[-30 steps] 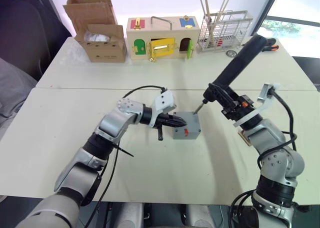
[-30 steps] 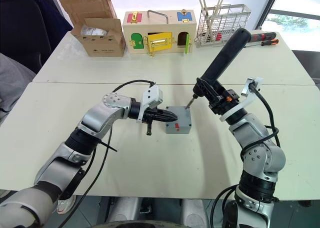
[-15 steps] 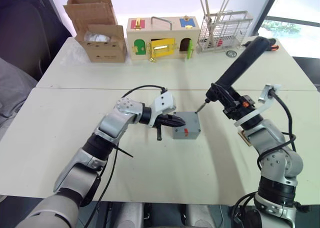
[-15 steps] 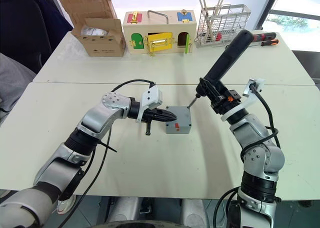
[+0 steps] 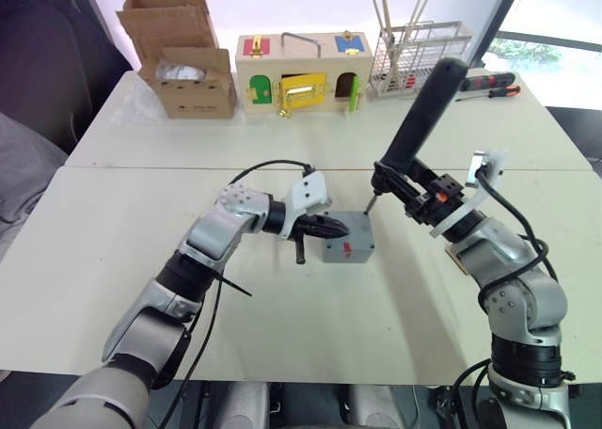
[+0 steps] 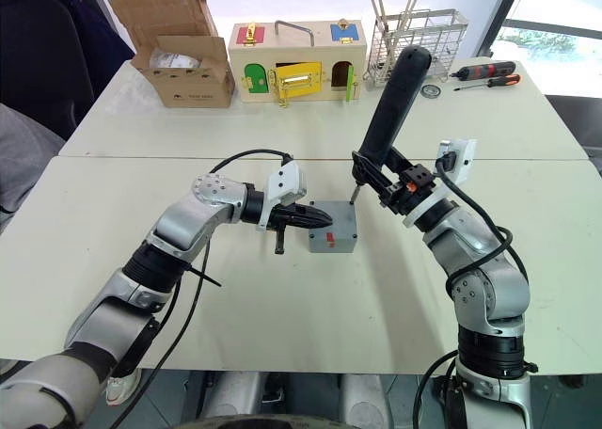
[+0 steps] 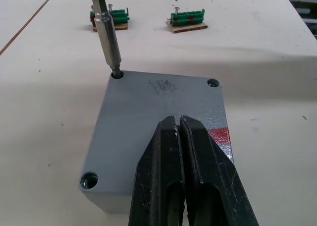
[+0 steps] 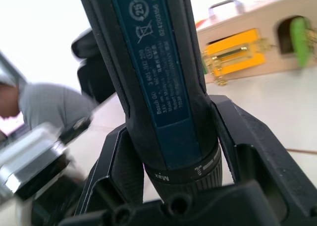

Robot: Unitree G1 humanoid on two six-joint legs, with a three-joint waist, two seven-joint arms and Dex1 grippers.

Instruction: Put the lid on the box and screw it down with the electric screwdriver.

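The right gripper (image 8: 168,186) clamps the electric screwdriver (image 5: 414,119), labelled "Bosch GO" with "Max" on its collar. Its bit sits in a corner screw hole of the lid (image 7: 153,117), which lies on the box (image 5: 348,249) mid-table (image 5: 94,260). The left gripper (image 7: 180,132), fingers closed together, presses on the lid.

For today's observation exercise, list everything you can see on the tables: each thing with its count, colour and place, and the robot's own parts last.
box: 1, grey with red mark, near table centre, lid already on
electric screwdriver: 1, dark blue-black, bit in a far corner screw hole
cardboard box: 1, brown, far table left
wooden box: 1, coloured doors, far table middle
wire rack: 1, grey, far table right
hand screwdrivers: 2, red-and-black, beside rack
terminal blocks: 2, green, right of box
left hand: shut, pressing on lid
right hand: grips screwdriver
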